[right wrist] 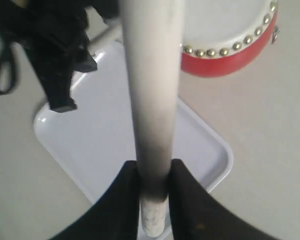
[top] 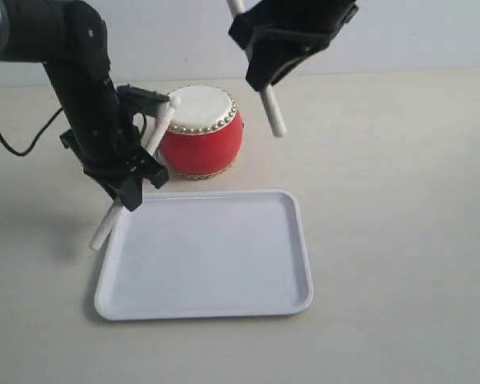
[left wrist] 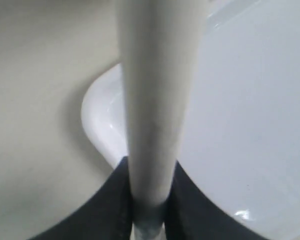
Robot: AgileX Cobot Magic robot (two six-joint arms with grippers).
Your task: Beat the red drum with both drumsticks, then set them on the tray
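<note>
The left gripper (top: 130, 182) is held low at the far left corner of the tray (top: 216, 256), clenched on a tilted drumstick (top: 159, 126) whose tip meets the skin edge of the red drum (top: 204, 144), which is stood just behind the tray. The right gripper (top: 266, 68) is raised, clamped on a second drumstick (top: 273, 112) angled down beside the drum.

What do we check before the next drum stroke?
1. Grip of left tool on left drumstick: ok, shut on it.
2. Grip of right tool on right drumstick: ok, shut on it.
3. Tip of left drumstick at the skin edge of the red drum: ok; contact cannot tell.
4. Tip of right drumstick over the skin: not ok, it hangs raised, off to the drum's side.
5. The white tray bare, in front of the drum: ok.
</note>
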